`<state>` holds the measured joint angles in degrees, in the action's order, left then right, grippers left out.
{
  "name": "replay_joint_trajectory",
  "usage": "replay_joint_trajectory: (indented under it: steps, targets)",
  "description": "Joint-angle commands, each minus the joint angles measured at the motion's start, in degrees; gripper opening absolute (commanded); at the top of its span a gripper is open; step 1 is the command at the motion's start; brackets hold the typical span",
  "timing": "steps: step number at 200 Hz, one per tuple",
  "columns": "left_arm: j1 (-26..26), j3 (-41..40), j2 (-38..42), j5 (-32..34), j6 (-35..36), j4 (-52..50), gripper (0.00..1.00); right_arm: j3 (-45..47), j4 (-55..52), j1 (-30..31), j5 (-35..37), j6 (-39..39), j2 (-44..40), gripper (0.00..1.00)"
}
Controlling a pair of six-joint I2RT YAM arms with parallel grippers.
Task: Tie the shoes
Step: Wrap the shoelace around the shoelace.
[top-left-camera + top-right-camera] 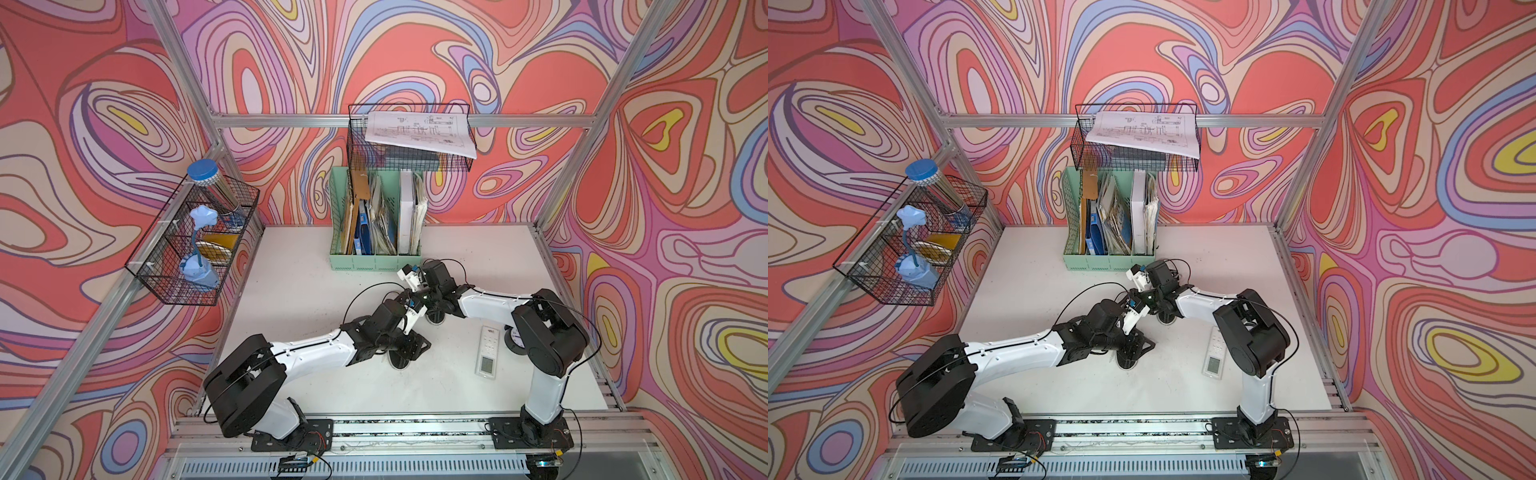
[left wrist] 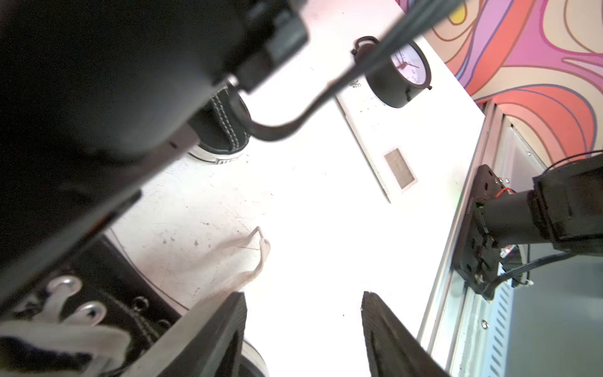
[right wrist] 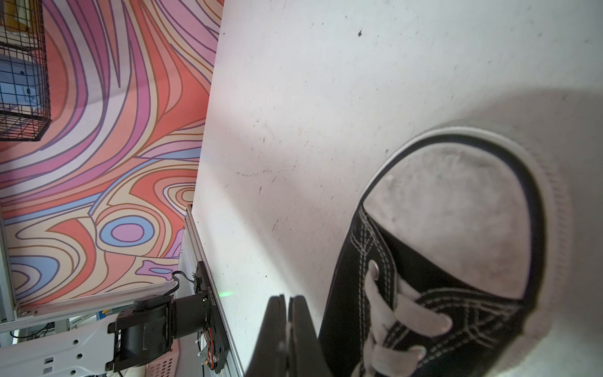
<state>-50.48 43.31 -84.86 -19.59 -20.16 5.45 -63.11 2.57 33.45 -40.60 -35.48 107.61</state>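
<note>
Place: a robot test cell in a lab, dressed up as an office desk.
Frame: bare aluminium bars (image 1: pixel 291 120) boxed the bench in.
Walls: printed swirl backdrops (image 1: pixel 415 62) stood on three sides.
Robot mounting: two arms (image 1: pixel 316 353) were bolted to a rail (image 1: pixel 407 428) at the front edge of the white table (image 1: pixel 291 270).
Office props: a green file holder (image 1: pixel 353 262) stuffed with folders, wire baskets (image 1: pixel 174 286), a technical drawing (image 1: pixel 419 131), a remote (image 1: pixel 488 351) and a small clock (image 2: pixel 404 70).
</note>
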Motion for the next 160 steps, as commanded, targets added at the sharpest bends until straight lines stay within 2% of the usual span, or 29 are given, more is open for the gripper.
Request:
replay_joint_trajectory:
  steps: [1, 49, 160]
  targets:
    - [-1.82, -0.14, -0.14, -3.00, -0.11, 0.19, 0.64, -1.66, 0.16, -0.14, -0.76, 0.60, 1.39, 0.00]
    - [-4.77, 2.61, -1.45, -3.24, 1.31, -0.58, 0.67, -1.91, 0.29, -0.20, -1.07, 0.45, 1.80, 0.00]
    - [-4.99, 4.73, 5.27, -2.29, 4.23, -6.96, 0.81, -1.85, 0.79, -0.23, -1.19, 0.43, 2.34, 0.00]
